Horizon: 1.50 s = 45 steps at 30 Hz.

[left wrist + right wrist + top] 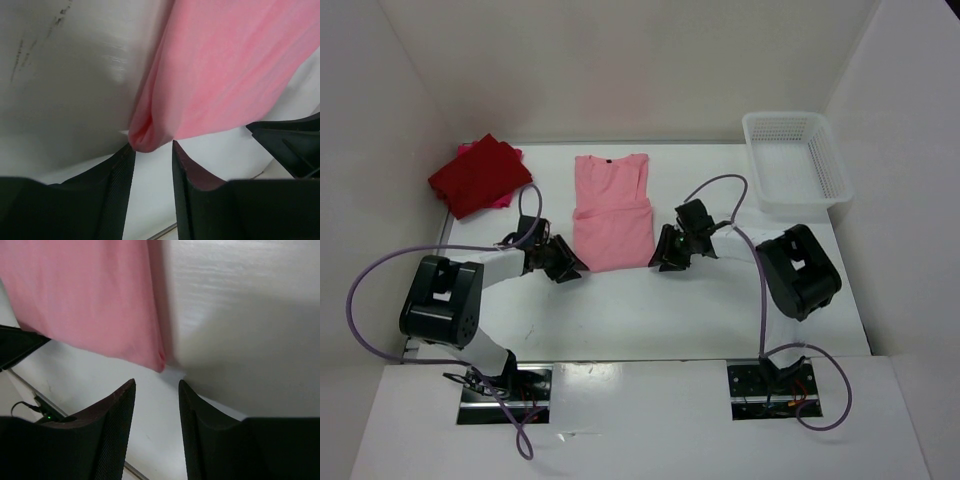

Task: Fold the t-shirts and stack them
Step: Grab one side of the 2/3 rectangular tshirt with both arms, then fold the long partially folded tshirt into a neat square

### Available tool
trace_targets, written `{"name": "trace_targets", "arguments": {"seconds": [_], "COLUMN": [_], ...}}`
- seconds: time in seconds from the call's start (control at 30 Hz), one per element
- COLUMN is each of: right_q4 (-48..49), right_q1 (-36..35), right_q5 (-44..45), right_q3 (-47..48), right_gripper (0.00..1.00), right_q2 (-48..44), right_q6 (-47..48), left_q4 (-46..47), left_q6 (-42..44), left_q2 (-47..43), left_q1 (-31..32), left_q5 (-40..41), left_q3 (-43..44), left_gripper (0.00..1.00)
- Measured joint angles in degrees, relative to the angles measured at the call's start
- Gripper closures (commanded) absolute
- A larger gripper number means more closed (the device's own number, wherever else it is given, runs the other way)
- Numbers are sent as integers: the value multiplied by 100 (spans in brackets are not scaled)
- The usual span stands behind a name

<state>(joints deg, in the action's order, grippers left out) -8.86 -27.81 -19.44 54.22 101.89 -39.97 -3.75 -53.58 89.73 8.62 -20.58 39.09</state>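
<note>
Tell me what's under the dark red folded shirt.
Edges of a bright pink shirt peek out beneath the dark red shirt; the rest is covered.

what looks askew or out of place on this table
Nothing is spilled or damaged. The dark red shirt at the far left corner sits skewed on the table, with the crimson-pink shirt poking out unevenly beneath it. The light pink shirt lies straight.

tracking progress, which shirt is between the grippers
The light pink t-shirt, lying mid-table between the left gripper and right gripper; the dark red t-shirt sits folded far left.
</note>
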Motion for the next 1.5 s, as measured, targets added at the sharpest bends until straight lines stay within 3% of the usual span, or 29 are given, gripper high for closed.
{"name": "trace_targets", "arguments": {"seconds": [0.17,0.27,0.43,0.53,0.8,1.1,1.27,1.5], "right_q4": [350,531,629,632,492,-1003,-1635,-1812], "right_q1": [7,7,7,7,-24,-494,-107,444], "right_q5": [-146,-197,-184,-173,-83,-90,-122,-72], "right_q3": [177,313,361,363,-162,-793,264,2872], "right_gripper": [56,64,89,97,98,98,98,98], "right_q2": [278,470,612,636,151,-1829,-1821,-11], "right_q6": [-92,-127,-197,-240,-306,-457,-208,367], "left_q4": [109,109,79,-4,-835,-2817,-3296,-2857], "left_q6": [-59,-57,-20,107,616,717,833,1043], "left_q2": [72,87,151,181,-48,-1840,-1639,-61], "left_q1": [2,2,2,2,4,208,175,-109], "left_q5": [85,164,317,372,326,-212,-155,361], "left_q3": [4,17,96,168,256,297,1174,3526], "left_gripper": [68,73,86,92,100,100,100,100]}}
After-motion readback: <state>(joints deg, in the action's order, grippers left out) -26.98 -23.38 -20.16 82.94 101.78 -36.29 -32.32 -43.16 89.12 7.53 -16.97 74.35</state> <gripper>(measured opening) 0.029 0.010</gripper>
